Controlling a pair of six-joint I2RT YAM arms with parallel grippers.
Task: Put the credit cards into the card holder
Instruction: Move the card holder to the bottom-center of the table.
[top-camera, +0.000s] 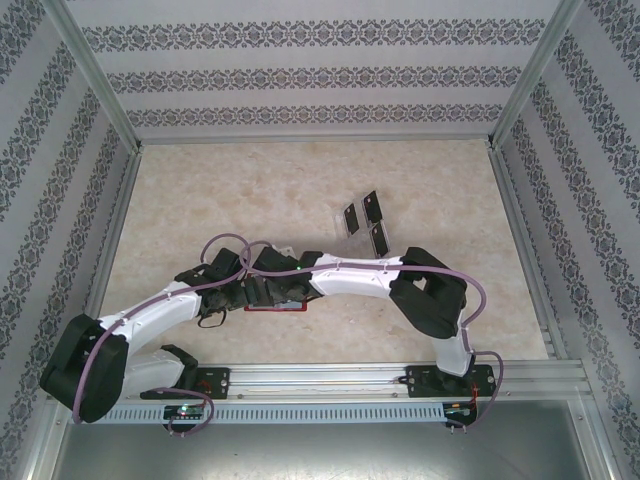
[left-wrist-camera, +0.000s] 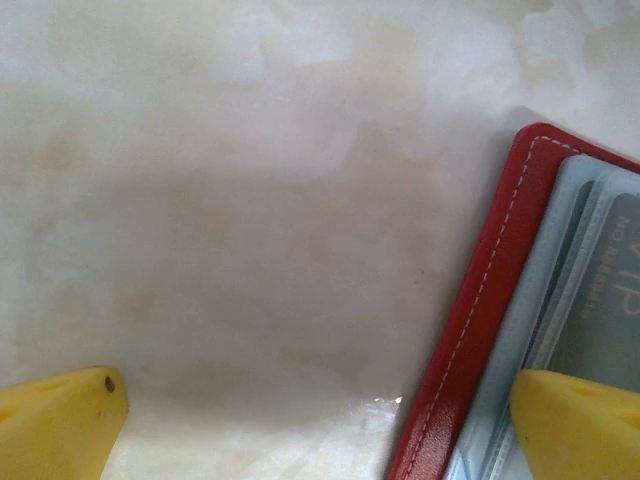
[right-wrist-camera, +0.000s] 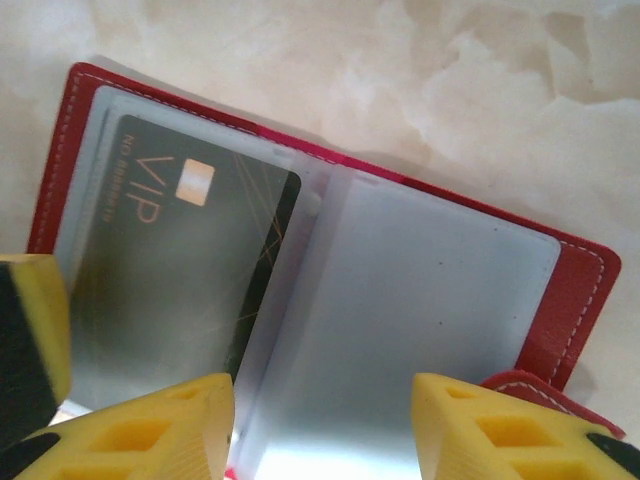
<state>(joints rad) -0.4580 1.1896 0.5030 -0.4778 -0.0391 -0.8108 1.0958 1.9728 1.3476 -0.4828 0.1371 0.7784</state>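
The card holder is a red wallet lying open on the table, its clear grey-blue pockets facing up. A black credit card marked VIP sits in its left pocket. My right gripper hovers low over the right pocket page, jaws apart with nothing between them. My left gripper is open wide. One yellow finger of it rests over the wallet's inner pocket, the other over bare table. In the top view both grippers meet over the wallet. More black credit cards stand further back.
The back cards stand in a transparent slotted tray near the table's middle. Patterned walls on metal frame posts enclose the beige marbled table. The two arms come close together left of the near centre, above the base rail.
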